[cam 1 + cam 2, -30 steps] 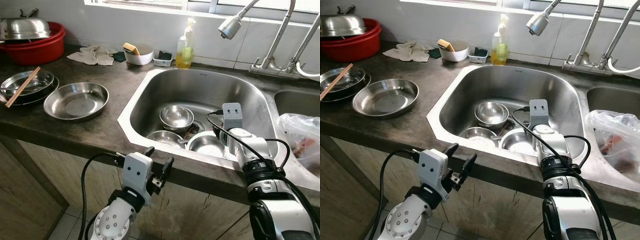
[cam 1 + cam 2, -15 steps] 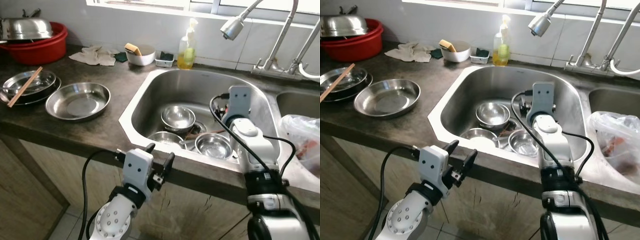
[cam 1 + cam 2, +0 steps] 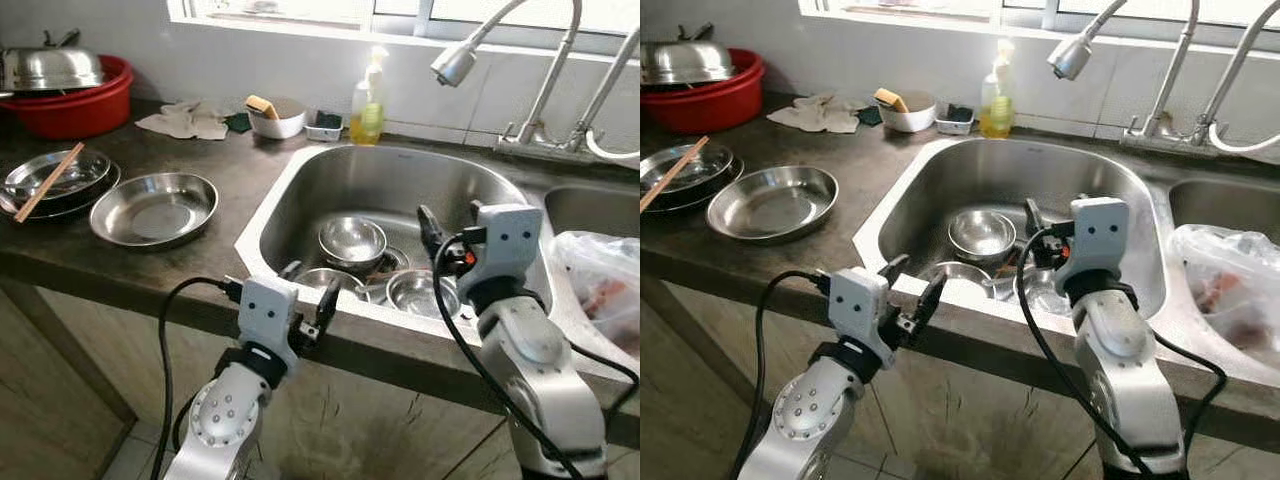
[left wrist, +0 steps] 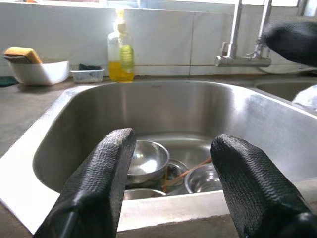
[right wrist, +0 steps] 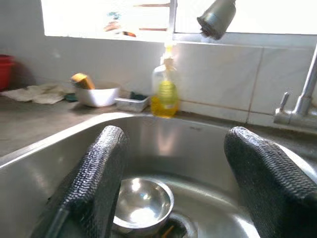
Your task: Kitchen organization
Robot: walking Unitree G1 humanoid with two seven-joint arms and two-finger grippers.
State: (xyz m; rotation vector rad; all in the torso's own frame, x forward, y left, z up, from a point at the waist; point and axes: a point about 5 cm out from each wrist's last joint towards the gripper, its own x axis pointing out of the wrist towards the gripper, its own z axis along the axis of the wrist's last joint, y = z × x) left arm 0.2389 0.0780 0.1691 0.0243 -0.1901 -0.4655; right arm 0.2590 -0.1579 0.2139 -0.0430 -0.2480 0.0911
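At the far left of the dark stone counter (image 3: 230, 165) stands a red plastic basin (image 3: 70, 105) with a steel lid on it, and in front of it lie stacked steel plates with a pair of wooden chopsticks (image 3: 47, 181) across them, then a round shallow steel dish (image 3: 153, 208). Further back are a crumpled white cloth (image 3: 185, 121), a white bowl holding a yellow sponge (image 3: 275, 117) and a bottle of yellow dish soap (image 3: 367, 104); no writing on the bottle can be read. The left gripper (image 3: 305, 300) hovers at the front edge of the stainless steel sink (image 3: 400, 185), its fingers spread apart and holding nothing. Inside the sink lie several small round steel bowls (image 3: 352, 240); the left wrist view also shows a thin brown stick among them. The right gripper (image 3: 445, 228) is raised over the sink, its fingers wide apart and empty. The right wrist view shows the spray head of the steel faucet (image 5: 216, 17) above. At the far right lies a clear plastic bag (image 3: 600, 280).
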